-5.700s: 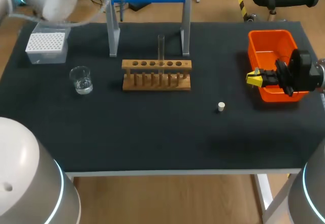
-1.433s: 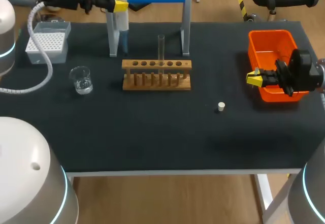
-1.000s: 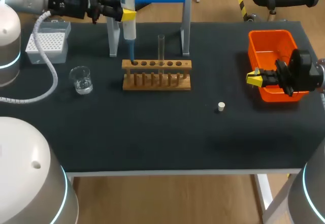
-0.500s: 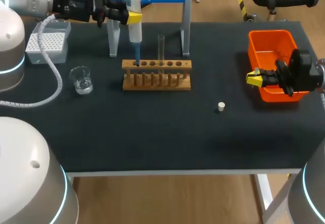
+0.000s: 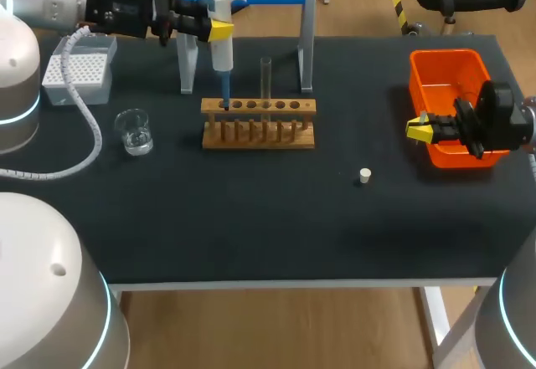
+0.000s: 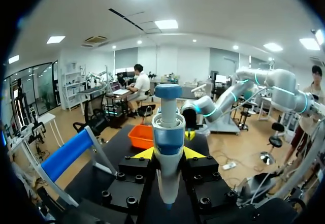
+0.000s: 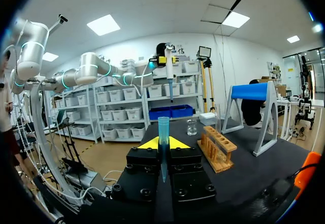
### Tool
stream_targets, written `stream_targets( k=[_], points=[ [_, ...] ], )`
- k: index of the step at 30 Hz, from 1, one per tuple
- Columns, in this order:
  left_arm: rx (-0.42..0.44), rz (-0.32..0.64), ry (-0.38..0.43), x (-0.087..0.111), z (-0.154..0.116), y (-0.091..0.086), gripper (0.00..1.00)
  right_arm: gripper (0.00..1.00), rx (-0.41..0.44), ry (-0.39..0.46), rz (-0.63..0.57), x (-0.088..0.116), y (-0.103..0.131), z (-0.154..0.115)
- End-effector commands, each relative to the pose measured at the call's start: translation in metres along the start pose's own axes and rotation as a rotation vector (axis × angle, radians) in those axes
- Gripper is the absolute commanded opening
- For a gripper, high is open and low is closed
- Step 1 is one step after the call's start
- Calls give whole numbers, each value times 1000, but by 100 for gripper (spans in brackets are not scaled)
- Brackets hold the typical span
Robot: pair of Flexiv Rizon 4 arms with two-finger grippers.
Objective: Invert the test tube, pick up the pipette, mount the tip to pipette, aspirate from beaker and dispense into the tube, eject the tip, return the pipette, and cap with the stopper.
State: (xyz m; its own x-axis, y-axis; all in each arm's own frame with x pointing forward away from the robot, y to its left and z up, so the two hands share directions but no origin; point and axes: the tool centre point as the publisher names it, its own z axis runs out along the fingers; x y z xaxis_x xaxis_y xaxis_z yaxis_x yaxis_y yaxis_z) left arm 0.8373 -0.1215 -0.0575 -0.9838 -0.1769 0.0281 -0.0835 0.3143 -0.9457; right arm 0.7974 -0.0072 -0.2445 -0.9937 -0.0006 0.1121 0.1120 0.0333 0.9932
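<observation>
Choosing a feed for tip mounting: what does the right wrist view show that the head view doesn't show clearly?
Clear only in the right wrist view: a blue pipette tip clamped in the right gripper. Only the head view: the white stopper on the table. Both: the pipette in the left gripper, the wooden rack, the beaker.

At the left end of the wooden rack [image 5: 258,122], the lower end of the pipette [image 5: 223,55] overlaps the holes; inside one or short of it, I cannot tell. Right of the rack, the right gripper [image 5: 416,128] hides part of the orange bin [image 5: 448,53]; the blue tip [image 7: 163,132] it carries shows only faintly in the head view.
</observation>
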Motion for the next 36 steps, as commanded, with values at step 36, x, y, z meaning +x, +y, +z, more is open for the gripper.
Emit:
stream_targets(
  k=[36],
  points=[
    [1, 13, 15, 8, 2, -1, 0, 0, 1, 2, 0, 0, 0, -1]
  ],
)
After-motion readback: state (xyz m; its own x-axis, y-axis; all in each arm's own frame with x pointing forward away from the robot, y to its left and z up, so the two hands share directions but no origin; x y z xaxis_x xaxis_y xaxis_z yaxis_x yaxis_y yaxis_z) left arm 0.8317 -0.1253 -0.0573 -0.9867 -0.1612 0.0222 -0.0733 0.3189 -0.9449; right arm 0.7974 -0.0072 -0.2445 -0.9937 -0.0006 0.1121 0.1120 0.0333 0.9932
